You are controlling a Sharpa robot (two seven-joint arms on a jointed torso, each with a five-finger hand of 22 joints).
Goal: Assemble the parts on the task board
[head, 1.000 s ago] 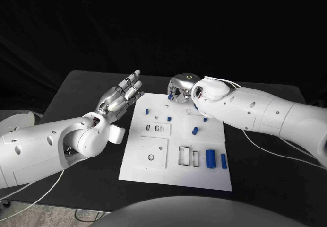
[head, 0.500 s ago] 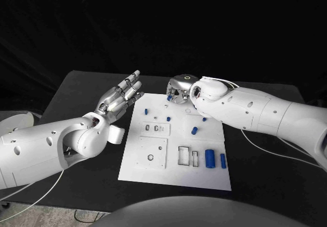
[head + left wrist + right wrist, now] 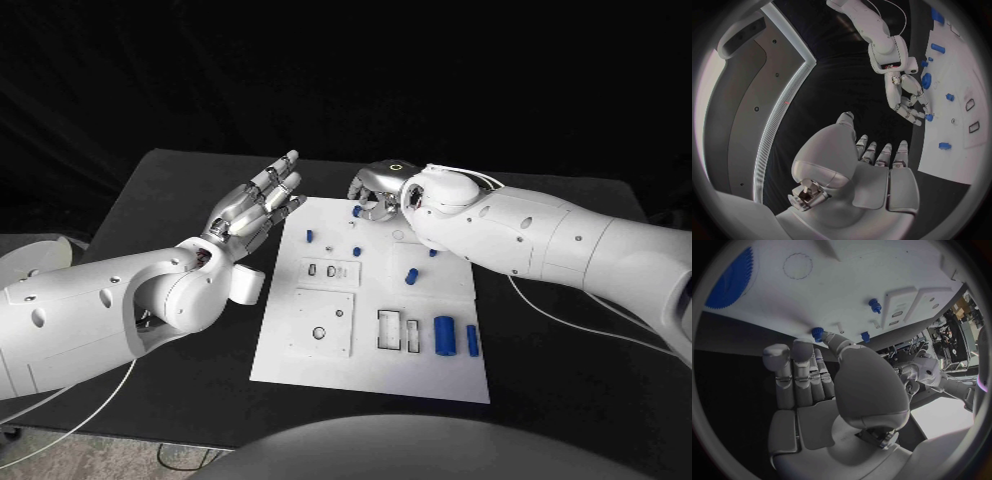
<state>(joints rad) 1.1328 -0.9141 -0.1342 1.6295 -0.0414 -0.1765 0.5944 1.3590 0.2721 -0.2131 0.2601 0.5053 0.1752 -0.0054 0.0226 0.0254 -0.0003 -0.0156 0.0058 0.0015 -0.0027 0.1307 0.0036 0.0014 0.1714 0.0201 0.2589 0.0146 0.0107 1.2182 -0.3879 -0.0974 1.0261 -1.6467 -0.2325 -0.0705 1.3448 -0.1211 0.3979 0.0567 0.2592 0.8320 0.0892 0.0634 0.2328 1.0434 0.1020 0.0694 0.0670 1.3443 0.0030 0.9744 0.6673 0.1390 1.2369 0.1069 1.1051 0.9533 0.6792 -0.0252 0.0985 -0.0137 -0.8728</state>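
Note:
The white task board (image 3: pixel 325 375) lies mid-table with small blue parts on it: pegs (image 3: pixel 413 276) and two cylinders (image 3: pixel 444 335) near the right edge. My right hand (image 3: pixel 378 188) hangs over the board's far edge, fingers pointing down. Its thumb and fingers are opening beside a small blue peg (image 3: pixel 358 211), also seen in the right wrist view as the peg (image 3: pixel 817 332) at the tips of the hand (image 3: pixel 817 390) and in the left wrist view as the peg (image 3: pixel 929 117). My left hand (image 3: pixel 260 205) is raised beside the board's far left corner, fingers spread, holding nothing.
A blue gear (image 3: pixel 731 280) lies on the board (image 3: pixel 848 280) close to the right hand, with a round toothed recess (image 3: pixel 797 264) beside it. Two rectangular slots (image 3: pixel 391 328) and an inset plate (image 3: pixel 322 322) mark the board's near half. A white part of my left wrist is left of the board.
The right hand has stayed nearly still over the board's far edge, its fingers opening by the blue peg. The left hand has stayed still.

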